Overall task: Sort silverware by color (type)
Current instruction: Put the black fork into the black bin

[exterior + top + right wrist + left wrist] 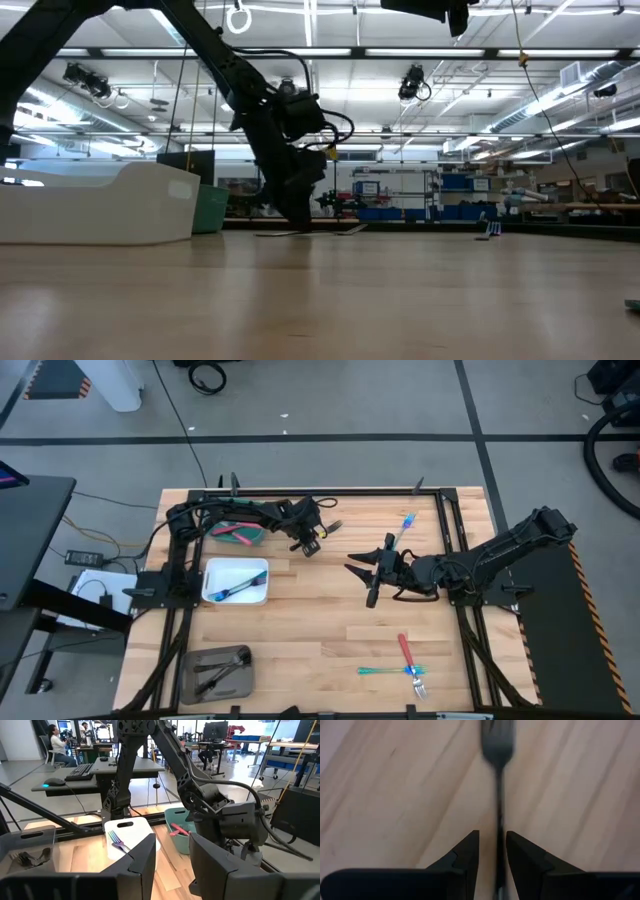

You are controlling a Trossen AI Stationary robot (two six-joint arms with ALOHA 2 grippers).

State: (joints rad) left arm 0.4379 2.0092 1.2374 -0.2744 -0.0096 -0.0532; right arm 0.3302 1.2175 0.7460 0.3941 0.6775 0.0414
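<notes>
My left gripper (312, 545) points down at the table's far middle, just right of the teal tray (240, 532). In the left wrist view its fingers (470, 855) stand narrowly apart on either side of a dark grey fork's handle (499, 835). A little gap shows only on the left side, and the fork's head (495, 742) points away. My right gripper (368, 575) hovers open and empty at mid-table. An iridescent blue utensil (405, 528) lies at the far right. A red-handled one (404, 650) and a teal one (388, 671) lie near the front right.
The teal tray holds red utensils (177, 830). The white tray (262, 568) holds an iridescent fork (117, 841). The grey tray (190, 660) at the front left holds dark utensils. A black frame runs along the table's edges. People sit at desks beyond the table.
</notes>
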